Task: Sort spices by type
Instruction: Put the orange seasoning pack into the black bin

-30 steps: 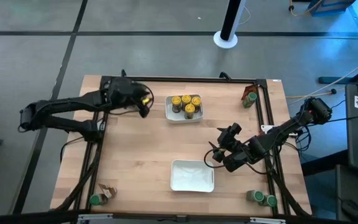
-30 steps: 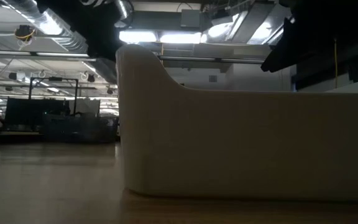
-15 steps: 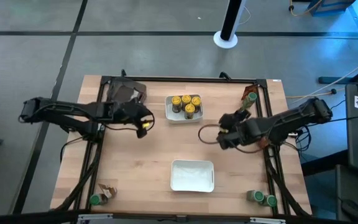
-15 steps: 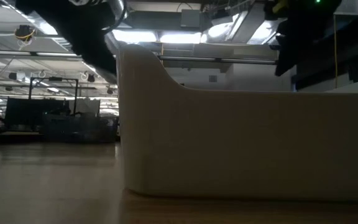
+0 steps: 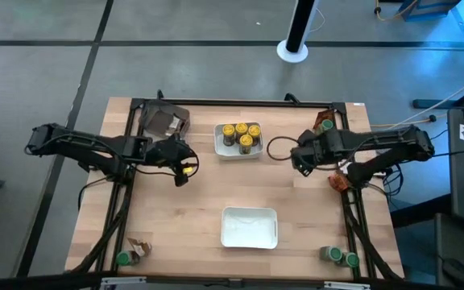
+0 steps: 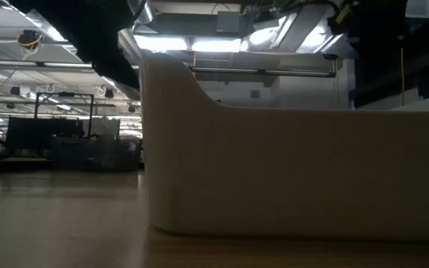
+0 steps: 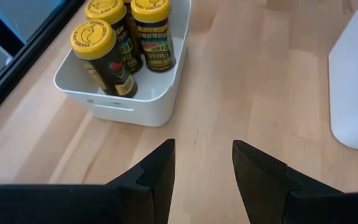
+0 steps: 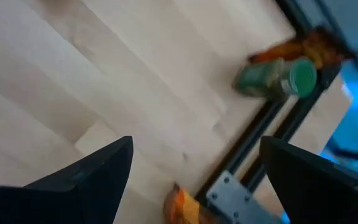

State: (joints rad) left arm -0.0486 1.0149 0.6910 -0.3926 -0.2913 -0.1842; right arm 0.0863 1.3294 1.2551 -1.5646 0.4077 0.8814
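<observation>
While left gripper [image 7: 201, 168] hangs empty, fingers apart, beside yellow-lid jars [image 7: 120, 37] | right gripper [image 8: 191, 168] spread wide, empty

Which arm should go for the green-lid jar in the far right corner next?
Right. The right end effector is open and empty, with the green-lid jar just ahead in its wrist view. The left end effector is across the table, facing the white tray of yellow-lid jars.

We can read the word 'SPRINKLE' for sure. Yellow-lidded jars [image 7: 114, 53] ahead of the left gripper's [image 7: 201, 163] jaws carry printed labels, most lettering too small.
</observation>
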